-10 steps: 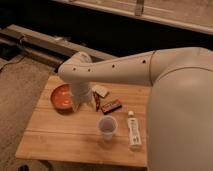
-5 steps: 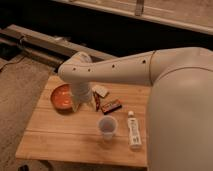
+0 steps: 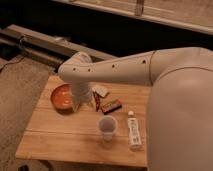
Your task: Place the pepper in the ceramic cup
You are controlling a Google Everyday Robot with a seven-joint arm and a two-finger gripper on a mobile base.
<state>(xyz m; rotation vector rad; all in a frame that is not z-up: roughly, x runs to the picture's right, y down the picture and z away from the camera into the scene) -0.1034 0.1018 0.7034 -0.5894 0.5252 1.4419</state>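
Stillness is the only news: over the last second nothing is shifting, and my arm is keeping the same bent pose above the back half of the wooden surface (image 3: 60,135). My end effector (image 3: 85,104) is hovering well above the table at the tip of the forearm, between the orange bowl (image 3: 60,97) and the brown-red packet (image 3: 111,106). It is partly open and not gripping anything. The pepper (image 3: 95,101) is showing as a slim dark red streak just beside the end effector, on the packet's side. I cannot tell whether I am touching it. The ceramic cup (image 3: 107,126) is standing upright nearer the front edge, apart from the pepper, and I am seeing nothing red inside it. The white tube (image 3: 134,131) is lying just beside the cup. I am reading this pause as the stage before the grasp, so the task is looking barely begun, with the pepper not yet in the cup. The next move is likely calling for a secure hold, a lift and a short carry forward. The cup's small mouth is worrying me, since a long pepper could catch the rim or tip the cup.
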